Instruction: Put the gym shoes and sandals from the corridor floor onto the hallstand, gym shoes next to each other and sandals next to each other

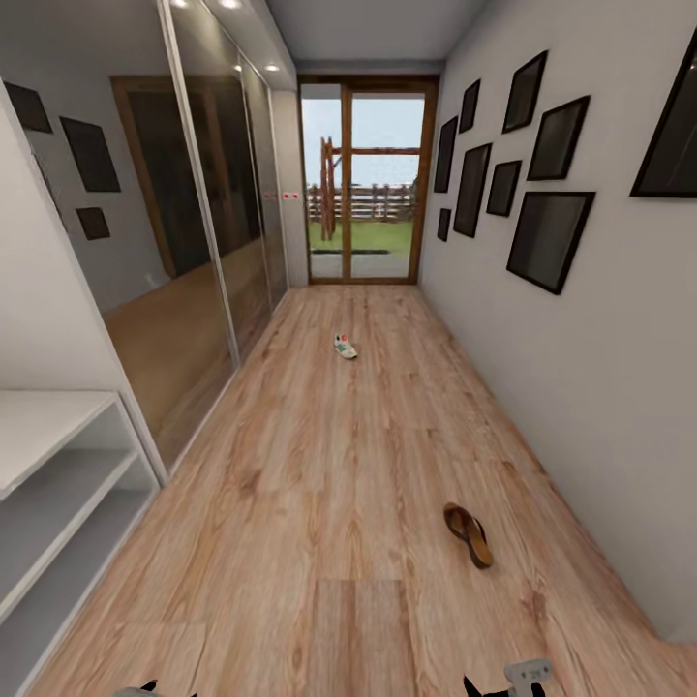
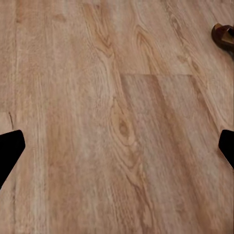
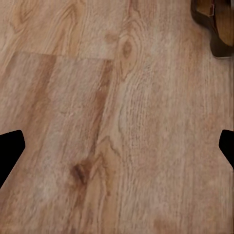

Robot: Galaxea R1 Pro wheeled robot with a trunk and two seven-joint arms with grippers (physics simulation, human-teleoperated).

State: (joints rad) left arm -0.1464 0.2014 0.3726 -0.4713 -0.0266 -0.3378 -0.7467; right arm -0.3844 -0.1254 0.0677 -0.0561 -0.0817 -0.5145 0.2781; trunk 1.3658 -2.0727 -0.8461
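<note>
Corridor, seen from the head camera, catalogued left to right. Hallstand (image 1: 58, 474): pale grey-white unit at the near left against the wall, a flat top surface with two open shelf levels under it, all bare as far as they show; its upper part is out of frame. Mirrored sliding doors (image 1: 208, 223): run along the left wall beyond the hallstand, reflecting the floor and a wooden door frame. Left pincer (image 1: 145, 689): only dark tips at the lower edge; in the left wrist view (image 2: 117, 148) its fingers (image 2: 9, 148) sit at the opposite edges of the frame, spread wide, with nothing but planks between them. Corridor floor (image 1: 319, 465): light brown wood-grain planks with knots, open down the middle. Gym shoe (image 1: 345, 347): one white sneaker with green marks, lying alone far down the corridor, nearer the glass door than the robot. Glass door (image 1: 366, 184): wood-framed, at the far end, with grass and a fence beyond. Sandal (image 1: 469, 533): one brown sandal on the floor at the near right, well apart from the gym shoe and across the corridor from the hallstand; its edge shows in the left wrist view (image 2: 224, 35) and the right wrist view (image 3: 214, 24). Right pincer (image 1: 496, 685): at the lower edge, short of the sandal; in the right wrist view (image 3: 117, 148) spread wide over bare planks. Framed pictures (image 1: 550, 237): dark, black-framed, scattered along the right wall.
</note>
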